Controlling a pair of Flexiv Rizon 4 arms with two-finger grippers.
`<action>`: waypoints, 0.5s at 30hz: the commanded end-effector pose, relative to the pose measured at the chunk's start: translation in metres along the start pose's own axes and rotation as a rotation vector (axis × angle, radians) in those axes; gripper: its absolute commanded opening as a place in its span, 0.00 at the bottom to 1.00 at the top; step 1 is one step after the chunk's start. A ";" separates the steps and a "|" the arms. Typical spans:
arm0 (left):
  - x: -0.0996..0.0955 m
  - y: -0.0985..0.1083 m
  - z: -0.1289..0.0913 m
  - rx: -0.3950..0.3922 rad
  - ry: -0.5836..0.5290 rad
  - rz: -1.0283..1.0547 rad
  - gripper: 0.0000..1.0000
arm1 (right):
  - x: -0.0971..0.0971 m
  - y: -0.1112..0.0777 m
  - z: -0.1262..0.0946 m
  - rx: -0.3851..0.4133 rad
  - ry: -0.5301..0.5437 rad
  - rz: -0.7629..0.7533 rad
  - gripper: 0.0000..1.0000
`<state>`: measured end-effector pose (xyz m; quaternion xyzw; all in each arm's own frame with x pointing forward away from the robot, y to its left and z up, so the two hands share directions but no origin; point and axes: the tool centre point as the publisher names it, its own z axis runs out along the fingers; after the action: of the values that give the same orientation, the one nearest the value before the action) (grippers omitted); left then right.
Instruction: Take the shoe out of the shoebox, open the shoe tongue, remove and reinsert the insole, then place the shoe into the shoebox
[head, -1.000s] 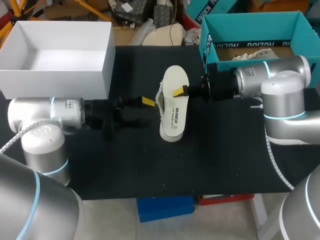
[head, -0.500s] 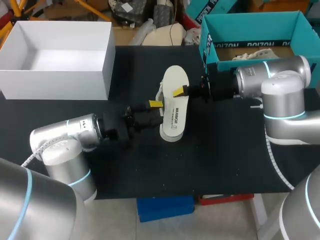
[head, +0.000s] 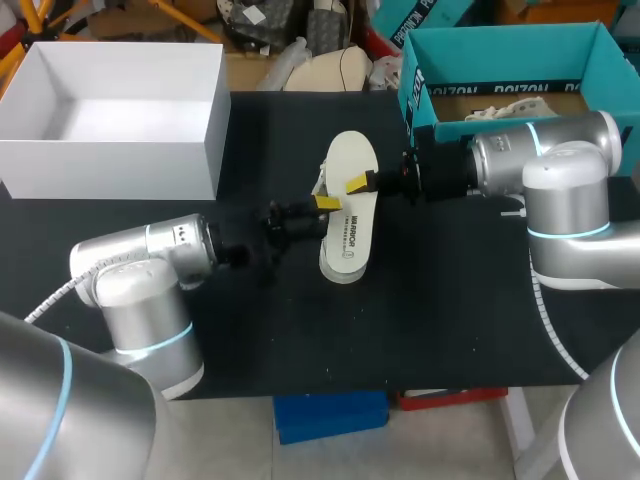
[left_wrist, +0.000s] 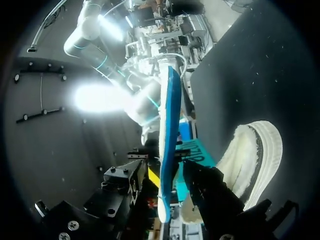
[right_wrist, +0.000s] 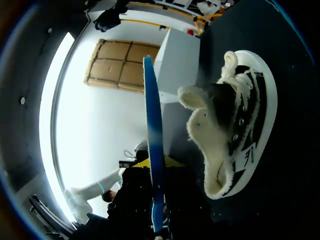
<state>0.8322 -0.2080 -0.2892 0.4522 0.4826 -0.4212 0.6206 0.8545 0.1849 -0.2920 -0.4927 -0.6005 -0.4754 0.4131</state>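
Cream on top and blue beneath, the insole (head: 350, 205) hangs flat over the table's (head: 450, 330) centre in the head view, the shoe (head: 340, 274) mostly hidden under it, the teal shoebox (head: 432, 105) off at 2 o'clock. Our right gripper (head: 360, 183) has its 3 o'clock edge; our left gripper (head: 322, 204) is at its 9 o'clock edge.

In the left wrist view the insole (left_wrist: 167, 140) runs edge-on between our fingers, one yellow tip against it, yet a sliver of teal shows on the other side, so we judge this hand unclamped. The fleece-lined shoe (left_wrist: 255, 155) lies just beside it on the table.

In the right wrist view both yellow tips press the insole's (right_wrist: 152, 140) two faces: this hand grips it. The shoe (right_wrist: 235, 135) beside it is held by nothing.

If the right lets go before the left truly closes, we expect the thin insole to drop. If both clamp and the arms disagree, it may buckle or slip. Pushing it into a loose shoe may merely slide the shoe away.
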 end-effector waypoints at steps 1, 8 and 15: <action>0.005 0.005 0.007 0.022 -0.007 -0.001 0.44 | -0.001 0.000 0.001 0.000 0.000 0.000 0.00; 0.002 0.006 0.019 0.070 -0.007 0.018 0.36 | -0.001 0.000 0.001 0.000 0.000 0.000 0.00; 0.002 0.011 0.026 0.098 0.009 0.031 0.16 | -0.001 0.000 0.001 0.000 0.000 0.000 0.00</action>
<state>0.8439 -0.2281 -0.2863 0.4859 0.4581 -0.4318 0.6063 0.8545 0.1849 -0.2920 -0.4927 -0.6005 -0.4754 0.4131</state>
